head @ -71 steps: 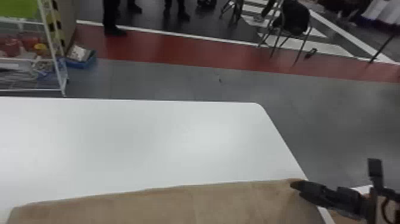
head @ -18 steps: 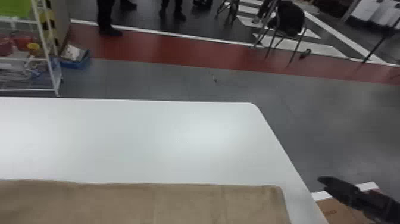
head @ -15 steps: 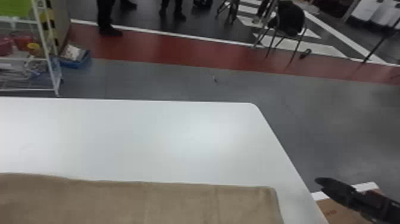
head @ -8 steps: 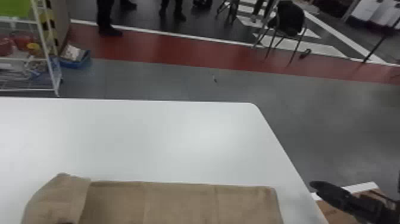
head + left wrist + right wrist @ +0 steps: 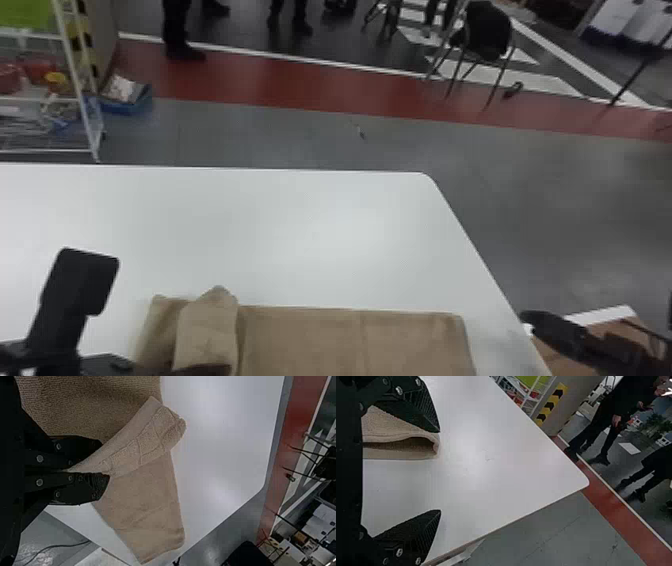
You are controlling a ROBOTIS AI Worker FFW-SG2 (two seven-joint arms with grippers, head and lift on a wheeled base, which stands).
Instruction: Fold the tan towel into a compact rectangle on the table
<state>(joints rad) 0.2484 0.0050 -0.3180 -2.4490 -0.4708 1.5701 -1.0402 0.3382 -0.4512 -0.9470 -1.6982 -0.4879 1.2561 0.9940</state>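
My left gripper point(image 5: 205, 369) is low at the left of the head view, over the tan towel point(image 5: 415, 342). In the left wrist view, the left gripper point(image 5: 107, 461) is shut on the towel point(image 5: 140, 506), pinching a lifted flap that lies diagonally across the rest. Beyond the table's right edge in the head view is my right gripper point(image 5: 530, 320). The right wrist view has the right gripper point(image 5: 440, 471) wide open with nothing between its tips, beside the folded end of the towel point(image 5: 399, 451).
The white table point(image 5: 300, 225) extends behind the towel, with its rounded far corner at the right. A cardboard box point(image 5: 615, 330) is below the right gripper. A wire shelf point(image 5: 75, 75) and a black chair point(image 5: 485, 35) stand on the floor beyond.
My left arm has come into the head view at the lower left. The towel's left end has been lifted and drawn rightward over the rest. The right gripper stays about where it was.
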